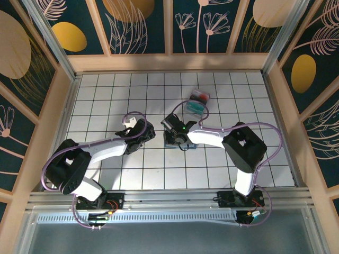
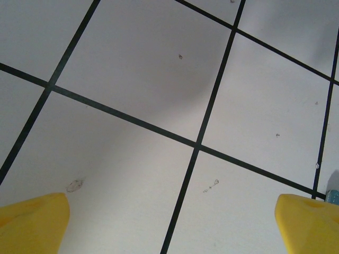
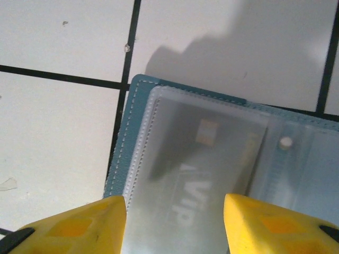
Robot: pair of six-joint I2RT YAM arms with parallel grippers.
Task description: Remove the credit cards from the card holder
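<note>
The slate-blue card holder (image 3: 123,153) lies open and flat on the table, just under my right gripper (image 3: 175,211). In the top view the card holder (image 1: 169,143) is mostly covered by that gripper (image 1: 174,131). A grey credit card (image 3: 212,164) marked "VIP" sits inside a frosted clear sleeve (image 3: 143,159) of the holder. My right fingers (image 3: 90,225) stand apart on either side of the sleeve, low over it, with nothing pinched between them. My left gripper (image 1: 142,128) hovers wide open over bare tiles (image 2: 172,211), to the left of the holder.
A clear tray (image 1: 197,100) with red and teal contents stands behind the holder, toward the back of the table. The white table (image 1: 106,95) has a black grid. Wooden walls fence it in on three sides.
</note>
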